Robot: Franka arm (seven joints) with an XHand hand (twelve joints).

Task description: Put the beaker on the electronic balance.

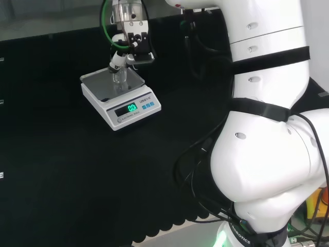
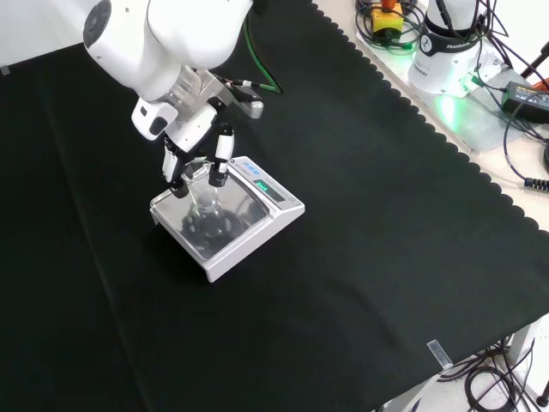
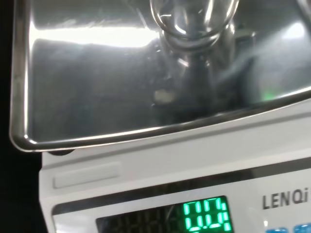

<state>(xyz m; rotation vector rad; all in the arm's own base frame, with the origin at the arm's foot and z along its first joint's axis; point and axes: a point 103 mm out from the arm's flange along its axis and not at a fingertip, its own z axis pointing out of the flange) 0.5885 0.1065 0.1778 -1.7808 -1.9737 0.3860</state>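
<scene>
A small clear glass beaker (image 1: 119, 77) stands upright over the steel pan of the white electronic balance (image 1: 134, 109). The hand (image 1: 131, 42) reaches down from above, its fingers curled round the beaker's upper part. In the front view the fingers (image 2: 221, 158) flank the beaker (image 2: 205, 199) on both sides, above the balance (image 2: 276, 201). The wrist view looks close onto the beaker's base (image 3: 194, 22) and its reflection in the pan (image 3: 92, 92). I cannot tell whether the base touches the pan. The balance's green display (image 3: 206, 216) is lit.
Black cloth (image 1: 77, 175) covers the bench around the balance. The arm's big white links (image 1: 267, 128) rise at the right of the head view. Cables and boxes (image 2: 480, 60) lie past the cloth's scalloped edge in the front view.
</scene>
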